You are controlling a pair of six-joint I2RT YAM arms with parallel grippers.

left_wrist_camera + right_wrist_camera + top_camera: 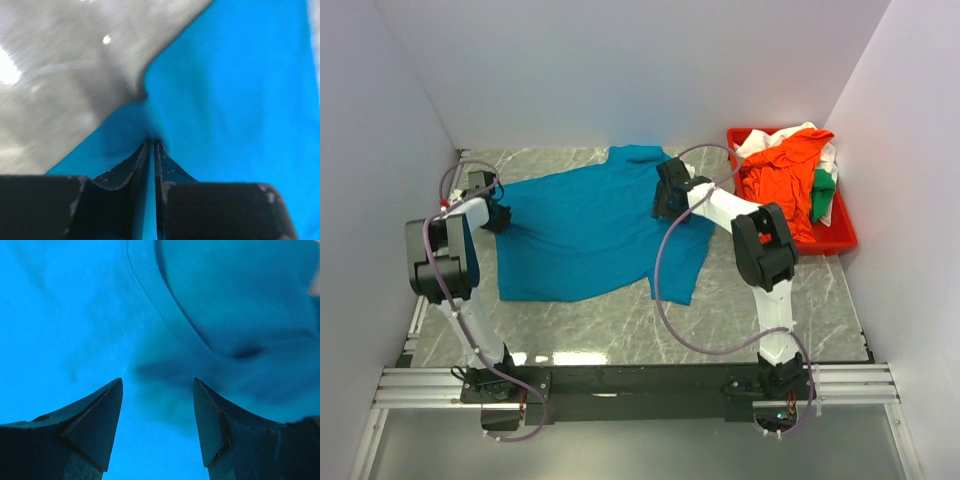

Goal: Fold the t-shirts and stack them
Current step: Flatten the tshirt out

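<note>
From the top view I see the teal t-shirt spread flat on the marble tabletop, between my two arms. The left tool sits at the shirt's left edge, and the right tool is over its upper right part, near the collar. At the far right a red tray holds an orange t-shirt heaped with white and green ones, well apart from both tools. On the left wrist view the fingers are pressed almost together, pinching the teal cloth's edge, which puckers at their tips beside bare tabletop. On the right wrist view the jaws stand spread wide, with nothing between them, and teal cloth and its collar seam fill the view just beyond the tips.
</note>
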